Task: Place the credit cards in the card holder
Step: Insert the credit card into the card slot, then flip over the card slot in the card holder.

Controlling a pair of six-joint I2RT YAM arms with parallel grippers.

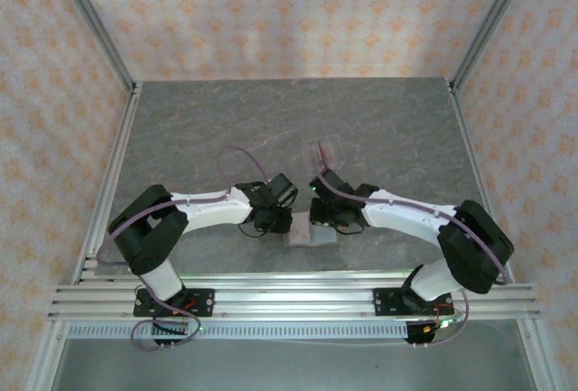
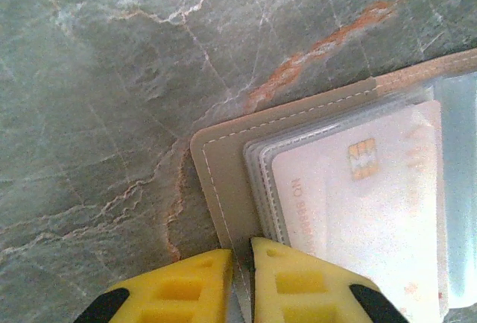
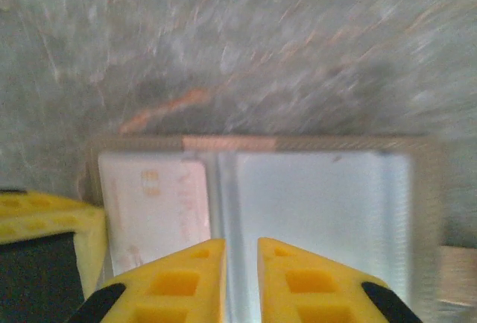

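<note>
One card holder point(image 2: 222, 177) edge pinched in left gripper point(image 2: 241, 257).

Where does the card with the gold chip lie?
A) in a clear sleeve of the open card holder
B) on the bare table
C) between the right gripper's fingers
A: the card sits under clear plastic, inside the tan rim of the card holder.
</note>
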